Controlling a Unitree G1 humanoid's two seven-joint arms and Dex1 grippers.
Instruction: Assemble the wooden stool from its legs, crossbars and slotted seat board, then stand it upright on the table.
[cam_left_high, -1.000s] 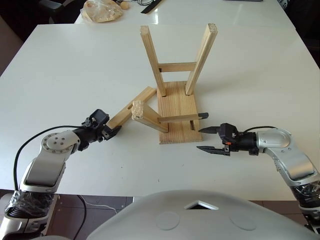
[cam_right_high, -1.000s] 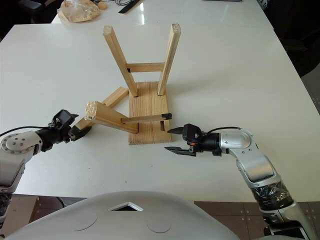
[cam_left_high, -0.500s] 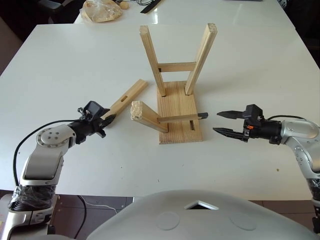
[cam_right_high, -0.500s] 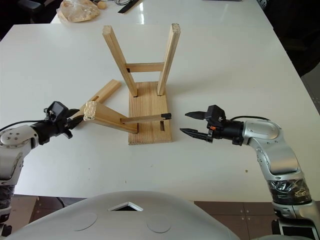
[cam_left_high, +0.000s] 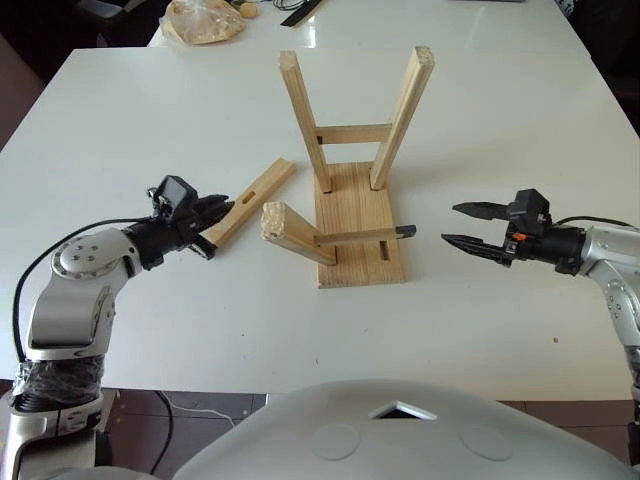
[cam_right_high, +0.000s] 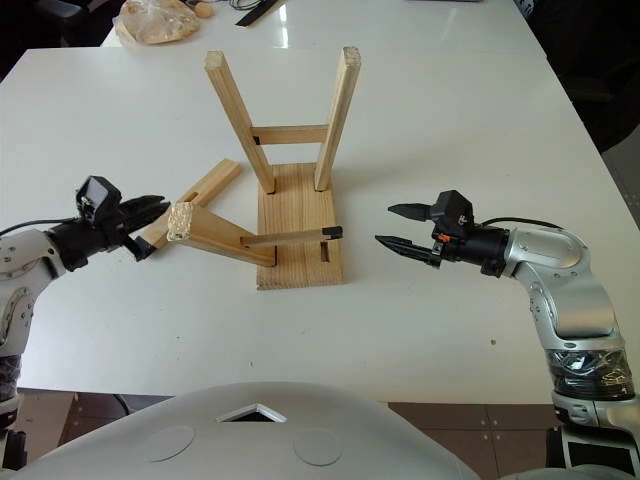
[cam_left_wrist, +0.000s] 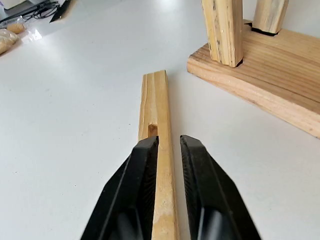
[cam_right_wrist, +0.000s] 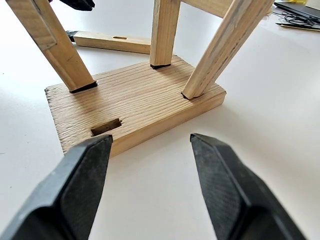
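The slotted seat board (cam_left_high: 358, 212) lies flat mid-table. Two legs (cam_left_high: 304, 120) joined by a crossbar (cam_left_high: 352, 133) stand up from its far end. A third leg (cam_left_high: 297, 233) leans out of the near left slot, with a crossbar (cam_left_high: 362, 236) sticking from it over the board. One slot (cam_right_wrist: 106, 126) is empty. The fourth leg (cam_left_high: 256, 200) lies loose on the table to the board's left. My left gripper (cam_left_high: 208, 213) is nearly closed, its fingers (cam_left_wrist: 145, 170) just over the near end of that leg. My right gripper (cam_left_high: 460, 226) hovers open to the right of the board.
A crumpled bag (cam_left_high: 204, 21) and dark cables (cam_left_high: 300, 8) lie on the adjoining table beyond the white table's far edge. Bare white table (cam_left_high: 500, 130) surrounds the stool parts, with wide room to the right and along the near side.
The left gripper has nearly closed and risen over the loose leg, which lies flat. The right gripper has pulled away to the right of the board, still open.
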